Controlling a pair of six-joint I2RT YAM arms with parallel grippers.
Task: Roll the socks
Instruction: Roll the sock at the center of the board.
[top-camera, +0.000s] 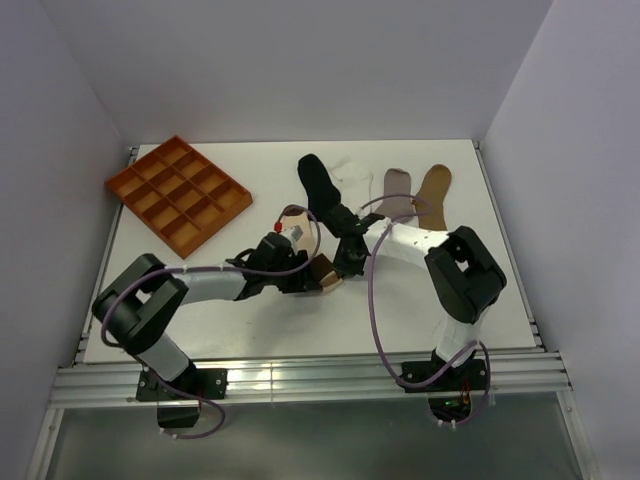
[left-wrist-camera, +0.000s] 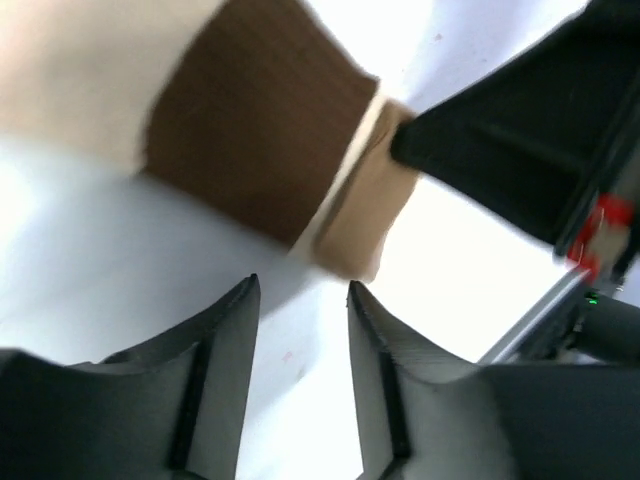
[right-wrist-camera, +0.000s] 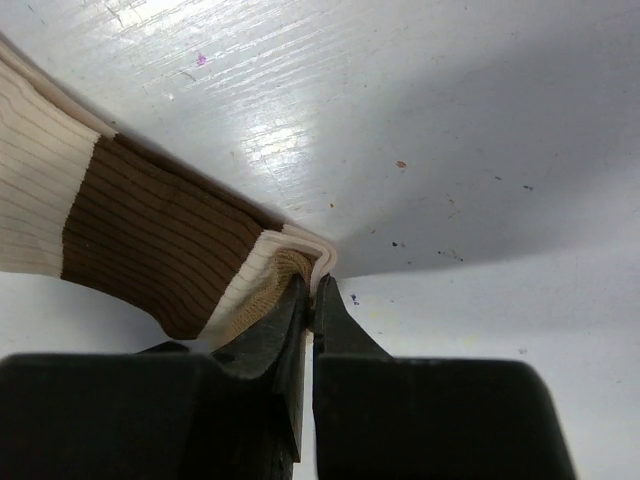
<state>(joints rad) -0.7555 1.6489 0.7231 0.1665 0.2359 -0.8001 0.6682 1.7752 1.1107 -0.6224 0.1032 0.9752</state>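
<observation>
At centre of the top view, cream-and-brown sock (top-camera: 324, 272), edge pinched in our right gripper (right-wrist-camera: 312, 287), left gripper (left-wrist-camera: 302, 290) released beside it; we judge rolling barely begun, next turning that edge over.

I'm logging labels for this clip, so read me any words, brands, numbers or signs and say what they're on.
No readable text anywhere.
The cream and brown sock shows no lettering.
The orange tray shows no lettering.
A red patch on the dark hardware in the left wrist view is too blurred to tell whether it bears text.
</observation>
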